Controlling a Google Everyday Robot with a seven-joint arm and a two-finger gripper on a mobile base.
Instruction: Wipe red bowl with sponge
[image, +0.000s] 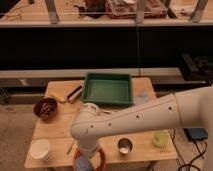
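Red bowl (100, 159) under gripper (86, 159) with sponge (85, 163)

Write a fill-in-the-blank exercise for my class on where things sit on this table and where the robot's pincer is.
1. The pincer hangs over the ____ bowl at the table's near edge.
2. The green tray lies at the ____ edge of the table.
3. The white bowl stands at the near ____ corner as pictured.
4. The maroon bowl holds ____ bits.

Missing words: red; far; left; brown
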